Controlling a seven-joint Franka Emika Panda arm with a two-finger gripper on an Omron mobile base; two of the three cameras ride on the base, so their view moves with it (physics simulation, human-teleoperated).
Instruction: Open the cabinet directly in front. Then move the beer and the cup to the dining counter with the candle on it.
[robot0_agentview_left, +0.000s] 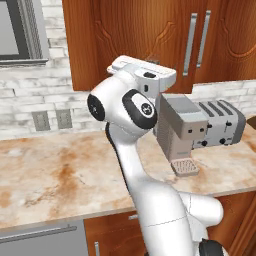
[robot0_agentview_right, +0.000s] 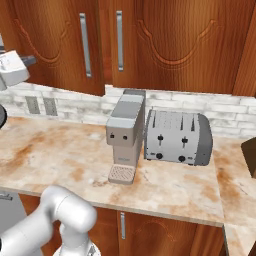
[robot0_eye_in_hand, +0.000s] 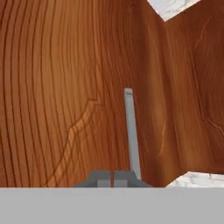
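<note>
Both fingers of the hand (robot0_eye_in_hand: 113, 180) pinch together well short of the cabinet (robot0_eye_in_hand: 65, 87) handle (robot0_eye_in_hand: 130, 131), off to its left.

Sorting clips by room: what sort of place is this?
A kitchen, rendered: a toaster and coffee machine on a marble countertop, wooden wall cabinets above.

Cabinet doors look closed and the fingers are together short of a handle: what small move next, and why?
Probably a short move right toward the handle, opening the fingers. In the hand view the gripper is shut short of the silver bar handle, which is farther to the right, and grips nothing; the cabinet doors look closed, and pulling now would not start one swinging.
</note>
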